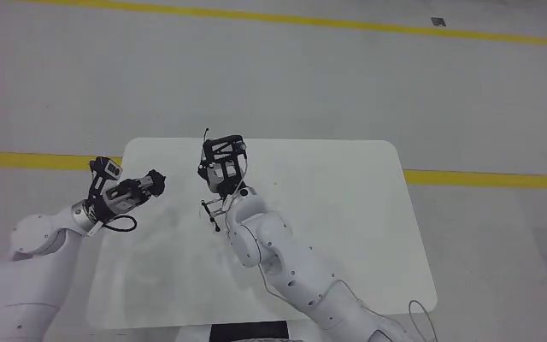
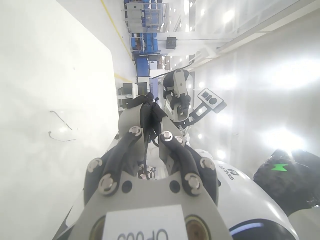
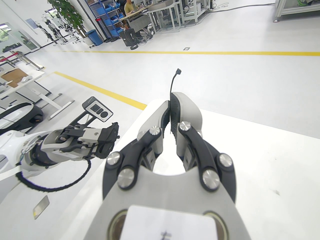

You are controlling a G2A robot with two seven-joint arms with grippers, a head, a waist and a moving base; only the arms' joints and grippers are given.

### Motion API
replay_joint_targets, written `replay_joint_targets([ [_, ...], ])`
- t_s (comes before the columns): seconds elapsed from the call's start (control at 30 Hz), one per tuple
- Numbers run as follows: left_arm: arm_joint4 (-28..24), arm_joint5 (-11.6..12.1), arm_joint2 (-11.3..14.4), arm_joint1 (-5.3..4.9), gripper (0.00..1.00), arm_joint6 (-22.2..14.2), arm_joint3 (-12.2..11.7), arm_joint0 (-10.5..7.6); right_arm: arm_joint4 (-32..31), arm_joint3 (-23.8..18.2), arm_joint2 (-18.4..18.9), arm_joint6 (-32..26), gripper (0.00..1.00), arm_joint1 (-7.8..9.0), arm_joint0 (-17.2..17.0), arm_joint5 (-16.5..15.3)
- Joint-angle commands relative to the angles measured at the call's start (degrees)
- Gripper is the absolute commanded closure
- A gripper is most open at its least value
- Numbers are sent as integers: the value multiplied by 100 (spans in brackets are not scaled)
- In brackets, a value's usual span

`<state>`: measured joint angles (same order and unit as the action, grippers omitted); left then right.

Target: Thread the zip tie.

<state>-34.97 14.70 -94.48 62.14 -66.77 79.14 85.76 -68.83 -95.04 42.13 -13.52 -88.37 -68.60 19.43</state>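
Observation:
My right gripper [image 3: 170, 111] is shut on a black zip tie [image 3: 173, 83]; its square head sticks out past the fingertips and the strap runs down between the pads. From above, this gripper [image 1: 214, 154] is held over the back left of the white table [image 1: 342, 188], the zip tie [image 1: 205, 135] poking out of it. My left gripper [image 1: 158, 180] hangs at the table's left edge, a short way left of the right one and pointing toward it, fingers [image 2: 147, 102] together with something black seen between them. The left wrist view shows the right gripper [image 2: 177, 93] beyond.
Two spare black zip ties [image 2: 61, 121] [image 2: 60, 139] lie on the table [image 2: 37, 51] just in front of the right gripper, also seen from above [image 1: 211, 214]. The right half of the table is bare. Yellow floor lines [image 1: 479, 178] run past it.

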Motion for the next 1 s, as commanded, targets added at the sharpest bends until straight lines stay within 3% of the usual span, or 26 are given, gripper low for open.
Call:
replay_joint_targets([
  [0.0,0,0,0,0,100,0,0,0,0,0,0,0,100,0,0,0],
  [0.4,5,-10,13,2,100,34,5,1,0,0,0,0,100,0,0,0],
  [0.5,11,-88,202,24,100,261,146,-55,0,0,0,0,100,0,0,0],
  [0.7,74,-138,639,65,100,494,124,-376,0,0,0,0,100,0,0,0],
  [0.97,181,-55,1154,115,100,612,-255,-811,0,0,0,0,100,0,0,0],
])
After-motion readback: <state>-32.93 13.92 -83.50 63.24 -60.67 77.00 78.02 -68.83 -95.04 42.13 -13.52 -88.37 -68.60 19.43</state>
